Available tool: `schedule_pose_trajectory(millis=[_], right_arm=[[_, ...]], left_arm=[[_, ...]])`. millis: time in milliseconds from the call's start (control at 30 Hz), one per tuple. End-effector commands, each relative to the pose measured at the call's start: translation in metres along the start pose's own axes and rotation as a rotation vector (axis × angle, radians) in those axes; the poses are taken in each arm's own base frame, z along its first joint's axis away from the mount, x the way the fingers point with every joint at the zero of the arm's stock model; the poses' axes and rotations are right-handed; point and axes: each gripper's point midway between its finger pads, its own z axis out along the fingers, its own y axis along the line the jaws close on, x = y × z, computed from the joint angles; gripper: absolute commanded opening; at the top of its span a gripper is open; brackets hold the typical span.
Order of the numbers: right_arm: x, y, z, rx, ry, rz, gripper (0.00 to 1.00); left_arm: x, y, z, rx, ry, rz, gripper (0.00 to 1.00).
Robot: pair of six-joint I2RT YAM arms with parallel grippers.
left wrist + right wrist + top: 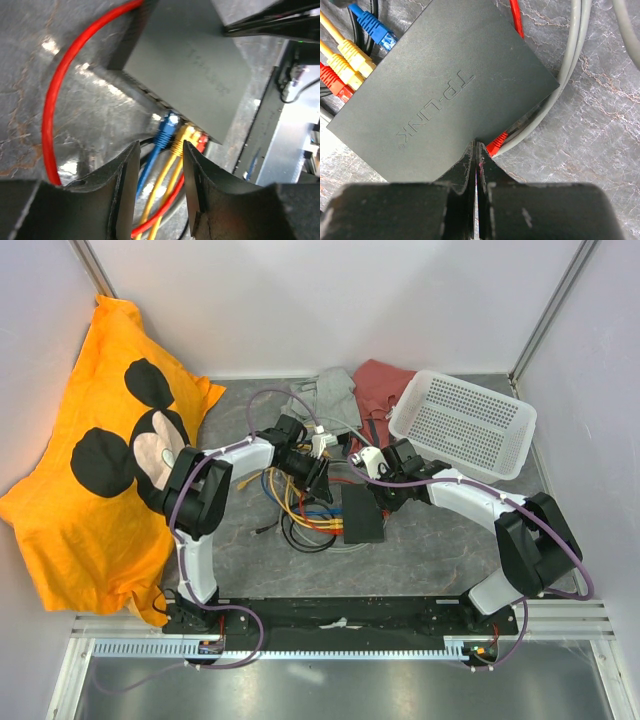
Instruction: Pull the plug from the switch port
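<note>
The black TP-LINK switch (pixel 362 513) lies flat mid-table. A row of plugs sits in its left edge: blue (pixel 372 25), two yellow (pixel 355 54) and red (pixel 332 80). Another red plug (pixel 496 145) is at the opposite side, beside grey cables. My left gripper (pixel 161 170) is open; its fingers straddle the blue (pixel 166 131) and yellow (pixel 181 139) cables just short of the plugs, touching nothing. My right gripper (pixel 477 147) is shut and empty, its tips resting on the switch's top (pixel 440 90) near its edge.
Loose coloured cables (pixel 300 510) are tangled left of the switch, and a red cable (pixel 55 100) loops round it. A white basket (pixel 462 422) stands back right, an orange pillow (pixel 110 460) at the left, and grey and red cloths (pixel 345 390) at the back.
</note>
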Motion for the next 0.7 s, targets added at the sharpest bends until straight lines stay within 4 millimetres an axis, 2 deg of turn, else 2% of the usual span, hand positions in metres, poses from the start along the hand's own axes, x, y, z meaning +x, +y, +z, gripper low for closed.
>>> schedule_pose_trajectory(millis=[0,167,500,667], right_arm=[[0.036,-0.006,-0.002,0.042,0.123,-0.001,0.0],[0.036,-0.007,-0.002,0.044,0.126,-0.002,0.0],[0.038,-0.007,-0.001,0.044,0.132,-0.004,0.0],[0.038,-0.007,0.0,0.043,0.135,-0.004,0.0]], left_arm=[[-0.001,0.012,0.01,-0.041,-0.013,-0.018,0.47],[0.002,0.014,0.02,-0.002,-0.01,-0.064,0.47],[0.021,-0.005,0.041,0.094,0.045,-0.102,0.47],[0.028,-0.003,0.047,0.107,0.064,-0.127,0.47]])
